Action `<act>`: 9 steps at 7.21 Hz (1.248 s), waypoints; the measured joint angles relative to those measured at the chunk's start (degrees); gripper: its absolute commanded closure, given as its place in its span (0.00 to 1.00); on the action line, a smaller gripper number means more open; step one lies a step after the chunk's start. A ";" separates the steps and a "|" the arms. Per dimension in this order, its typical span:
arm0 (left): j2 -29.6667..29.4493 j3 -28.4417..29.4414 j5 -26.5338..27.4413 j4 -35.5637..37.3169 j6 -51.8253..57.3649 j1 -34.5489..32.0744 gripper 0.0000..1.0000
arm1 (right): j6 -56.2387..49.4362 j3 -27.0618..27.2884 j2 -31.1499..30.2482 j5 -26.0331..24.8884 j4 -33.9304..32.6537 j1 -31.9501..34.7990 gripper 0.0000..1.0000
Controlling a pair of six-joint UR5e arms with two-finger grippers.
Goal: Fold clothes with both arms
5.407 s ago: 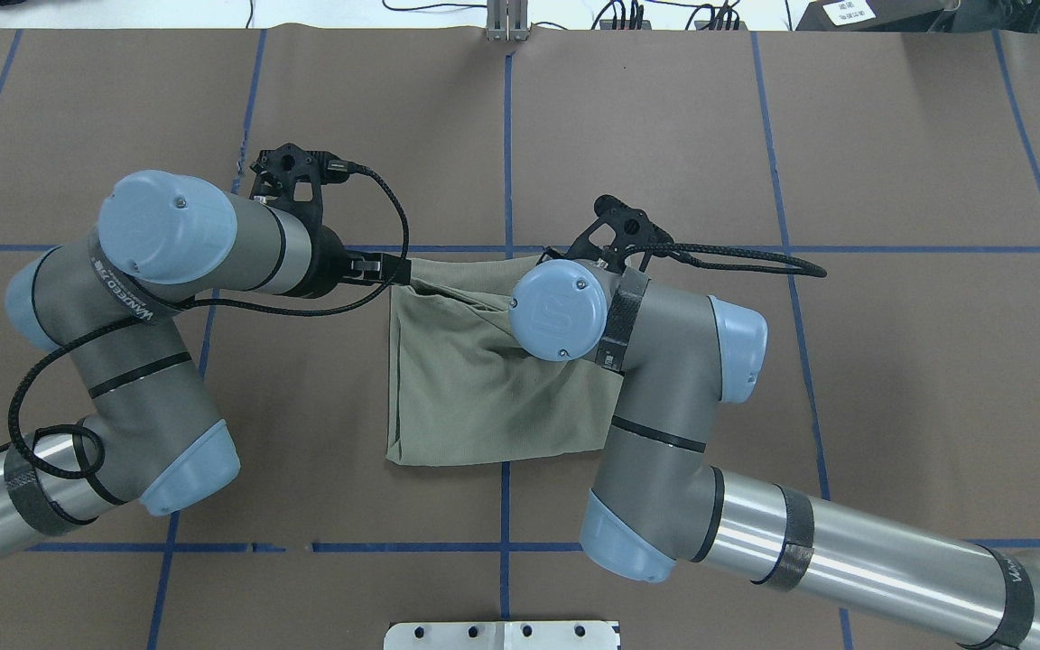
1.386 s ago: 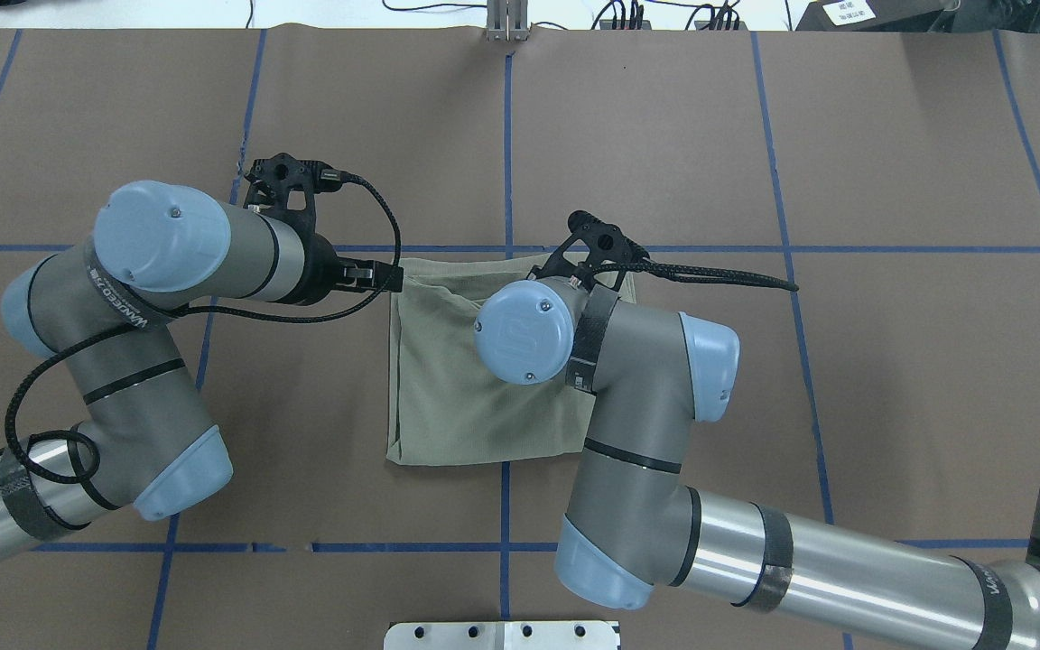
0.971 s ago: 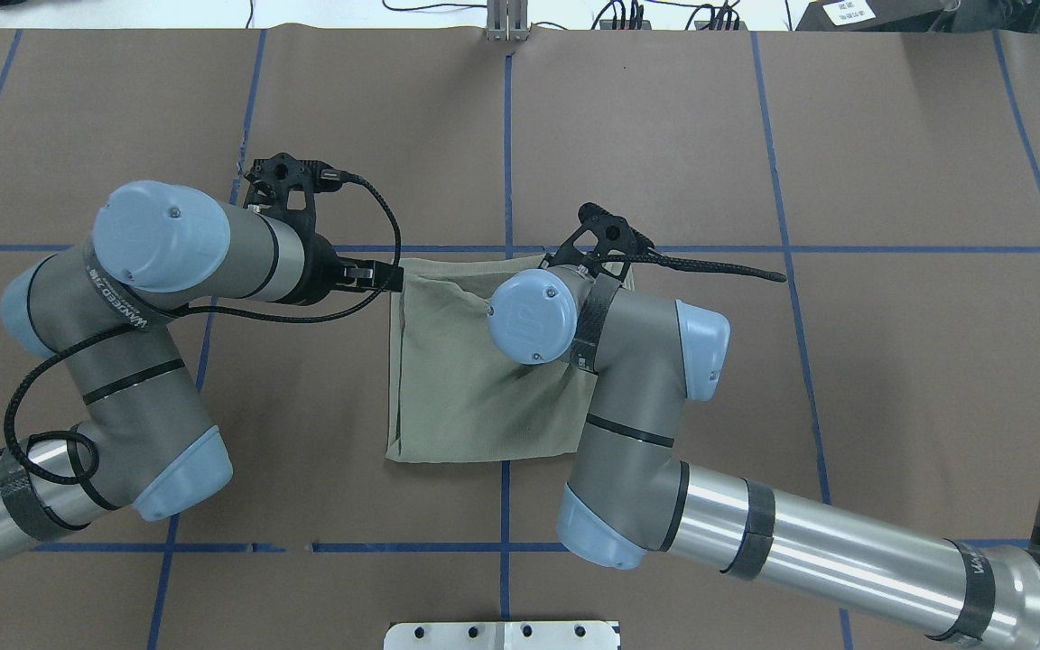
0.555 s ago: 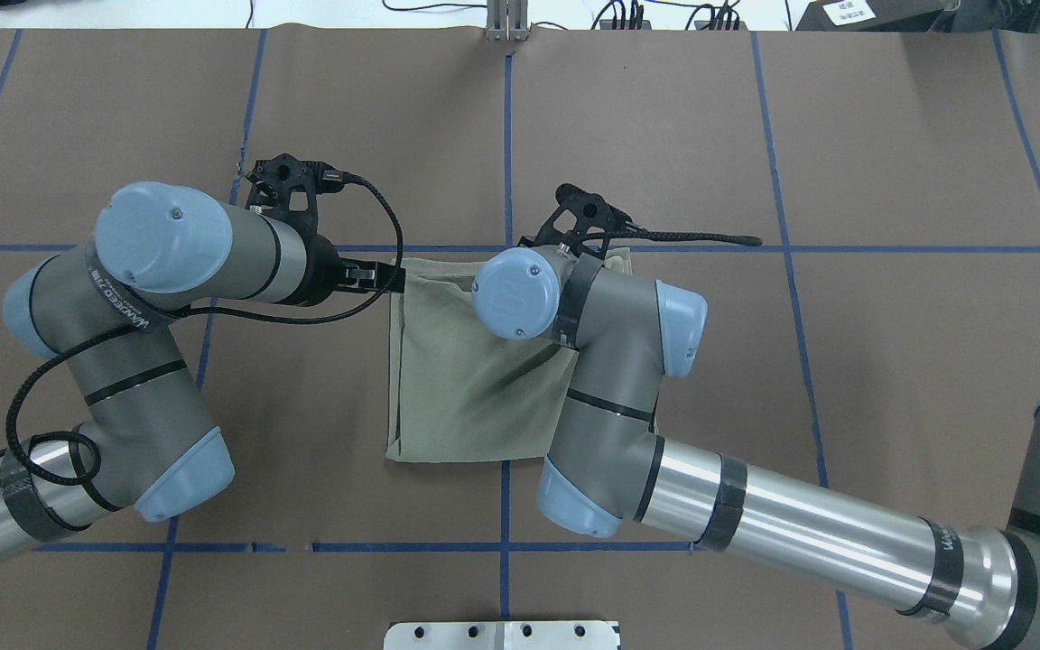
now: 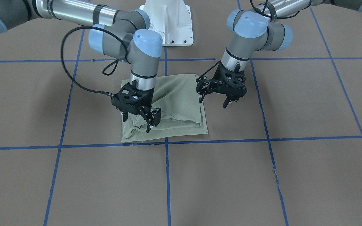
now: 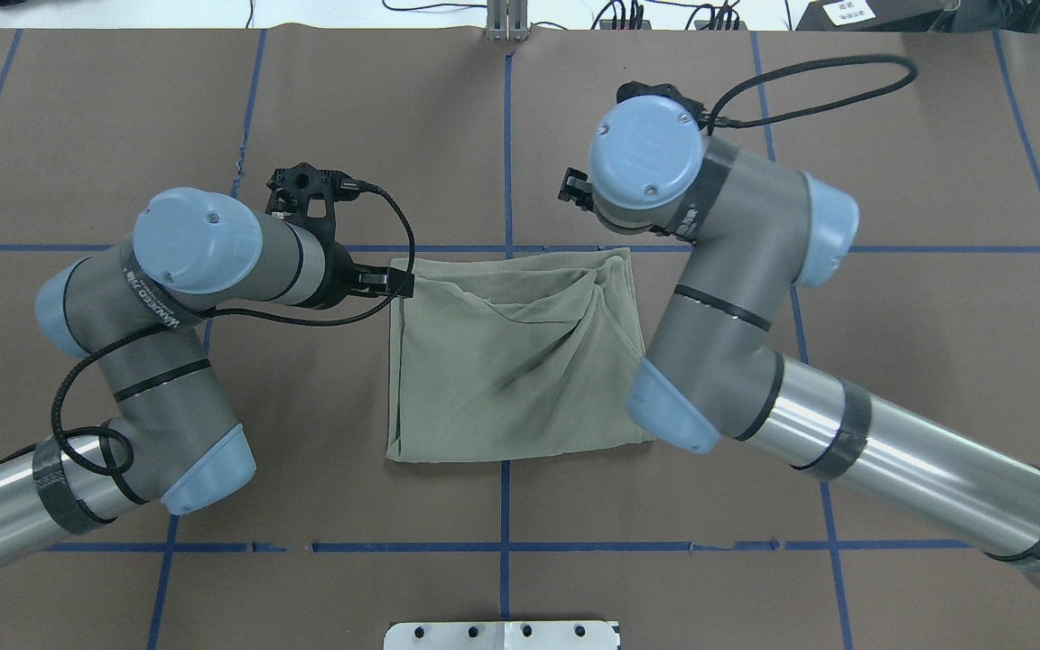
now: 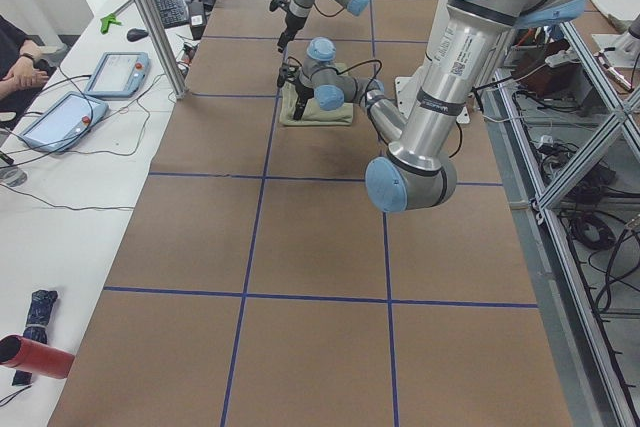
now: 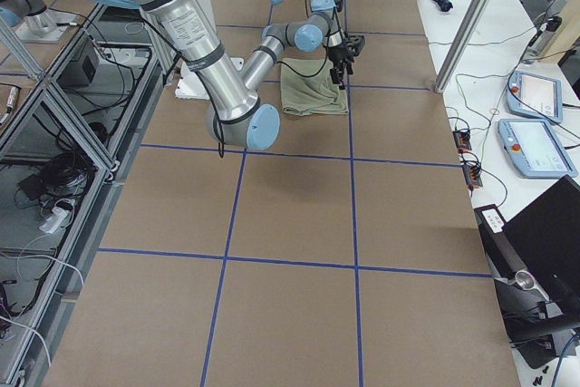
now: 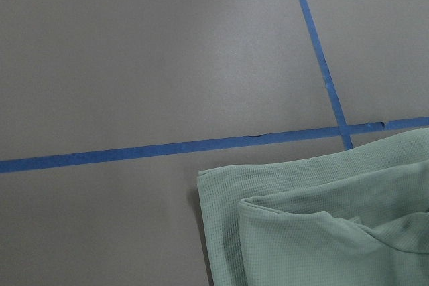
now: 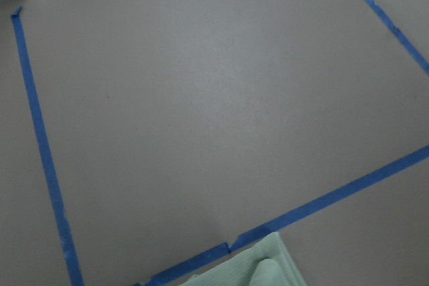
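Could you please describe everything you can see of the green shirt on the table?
The shirt is pale sage-green fine knit, folded into a rough square lying on the brown table. Its top layer is rumpled, with creases running toward the far right corner. Both grippers hang open, the left gripper beside one far corner, the right gripper above the other; neither holds it.

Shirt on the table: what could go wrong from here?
The shirt has its top layer bunched, with diagonal creases at the corner near the open right claw; another fold would likely press them in. The open left claw hangs right at the shirt's edge and may snag the cloth when it moves off.
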 measured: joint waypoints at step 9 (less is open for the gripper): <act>-7.86 9.28 6.75 -0.08 -8.67 4.13 0.34 | -6.64 6.21 -5.95 4.07 0.07 3.53 0.00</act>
